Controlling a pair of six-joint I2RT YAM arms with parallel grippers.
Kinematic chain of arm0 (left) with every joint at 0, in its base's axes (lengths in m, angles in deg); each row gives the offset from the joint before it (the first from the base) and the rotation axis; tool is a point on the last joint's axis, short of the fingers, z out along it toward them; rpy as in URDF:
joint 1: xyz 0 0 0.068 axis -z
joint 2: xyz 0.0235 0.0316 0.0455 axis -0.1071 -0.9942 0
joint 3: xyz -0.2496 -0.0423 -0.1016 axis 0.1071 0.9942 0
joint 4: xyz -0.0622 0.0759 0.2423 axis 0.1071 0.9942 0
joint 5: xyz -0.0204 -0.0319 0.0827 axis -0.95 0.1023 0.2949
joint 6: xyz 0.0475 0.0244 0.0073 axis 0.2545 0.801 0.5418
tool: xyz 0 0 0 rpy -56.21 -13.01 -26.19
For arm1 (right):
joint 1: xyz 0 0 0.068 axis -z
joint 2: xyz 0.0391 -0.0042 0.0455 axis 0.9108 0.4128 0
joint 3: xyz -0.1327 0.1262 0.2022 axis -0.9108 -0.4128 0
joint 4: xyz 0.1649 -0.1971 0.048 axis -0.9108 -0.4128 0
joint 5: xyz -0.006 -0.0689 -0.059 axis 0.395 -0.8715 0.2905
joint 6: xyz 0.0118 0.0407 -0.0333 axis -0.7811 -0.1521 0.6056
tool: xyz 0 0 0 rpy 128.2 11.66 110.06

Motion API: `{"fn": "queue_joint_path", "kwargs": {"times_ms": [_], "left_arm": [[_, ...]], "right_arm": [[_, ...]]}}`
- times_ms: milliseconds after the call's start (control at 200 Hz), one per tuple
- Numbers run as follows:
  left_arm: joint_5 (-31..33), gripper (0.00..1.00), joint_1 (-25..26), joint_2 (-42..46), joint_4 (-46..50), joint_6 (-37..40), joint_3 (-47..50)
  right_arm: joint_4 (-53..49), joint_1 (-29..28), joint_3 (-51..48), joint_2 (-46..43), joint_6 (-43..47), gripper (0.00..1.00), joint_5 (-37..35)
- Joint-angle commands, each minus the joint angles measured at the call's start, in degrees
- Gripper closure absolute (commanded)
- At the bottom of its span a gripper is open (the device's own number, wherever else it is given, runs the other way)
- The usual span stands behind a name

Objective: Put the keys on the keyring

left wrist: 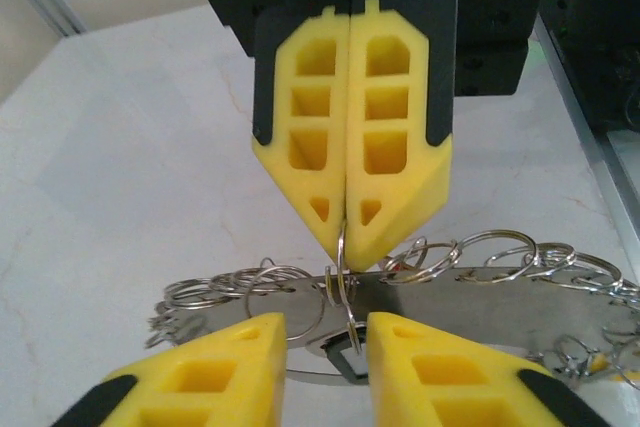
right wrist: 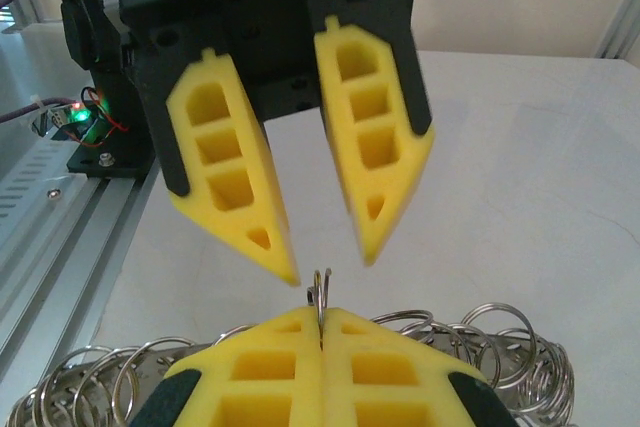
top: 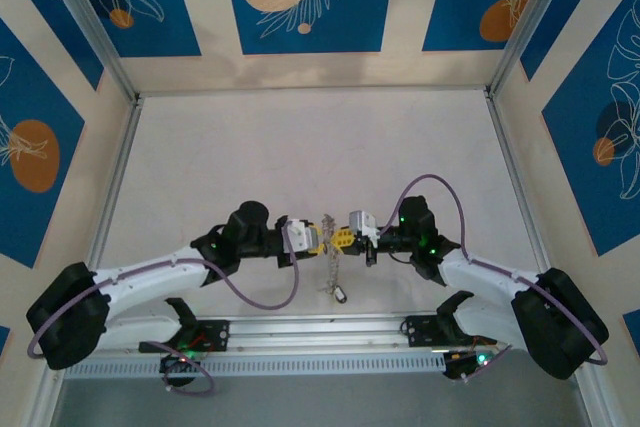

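My two grippers meet tip to tip above the near middle of the table. The right gripper is shut on a small split ring that stands upright. In the left wrist view that split ring hangs down, with a dark tag at its lower end. My left gripper is open, its fingertips either side of the ring and tag. The keyring shows as a silvery band fringed with small rings, lying across behind the ring. In the top view the keys dangle below the grippers.
An aluminium rail with both arm bases runs along the near table edge. Frame posts border the white tabletop left and right. A purple cable loops beside the left arm.
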Motion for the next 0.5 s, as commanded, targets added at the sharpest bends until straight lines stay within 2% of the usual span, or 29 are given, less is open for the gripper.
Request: {"fn": "queue_joint_path", "kwargs": {"times_ms": [0,345,495], "left_arm": [[-3.17,0.75,-0.5,-0.98,-2.13,-1.67,-1.48],[-4.66,0.76,-0.66,-2.65,-3.75,-2.97,-1.96],[-3.64,0.91,-0.6,-3.74,-3.56,-3.54,-2.25]], "right_arm": [[2.57,-0.54,1.35,0.22,0.04,1.0,-0.42],[3.47,-1.07,1.7,1.23,-0.02,1.0,-1.16],[3.63,-1.25,1.53,1.21,0.04,1.0,-1.35]]}}
